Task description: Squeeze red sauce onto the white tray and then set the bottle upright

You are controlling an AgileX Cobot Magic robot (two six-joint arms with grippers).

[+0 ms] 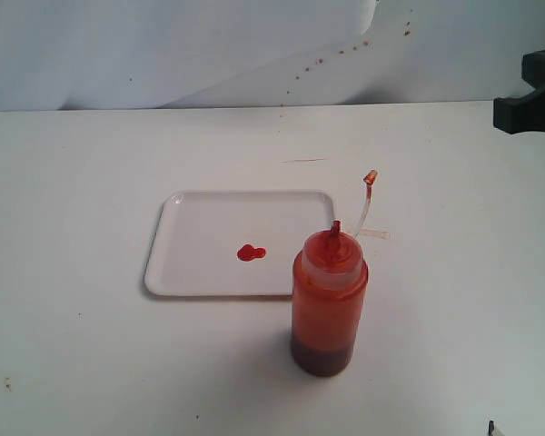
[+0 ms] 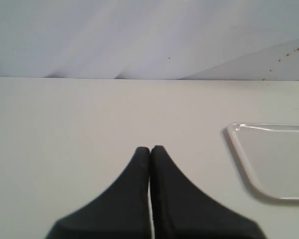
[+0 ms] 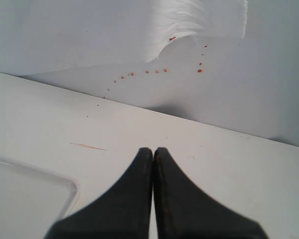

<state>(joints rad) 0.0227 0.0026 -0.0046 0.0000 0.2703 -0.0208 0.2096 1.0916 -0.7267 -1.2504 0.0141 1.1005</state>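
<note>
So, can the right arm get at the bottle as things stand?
Probably yes: the bottle stands upright, only bare table toward that arm; the right tool is shut and must open first.

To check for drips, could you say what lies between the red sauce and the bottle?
Exterior view: only bare white tray separates the red sauce from the bottle.

Left end effector (image 2: 149, 149) and right end effector (image 3: 153, 150), both matte black, smooth, with rounded tips
</note>
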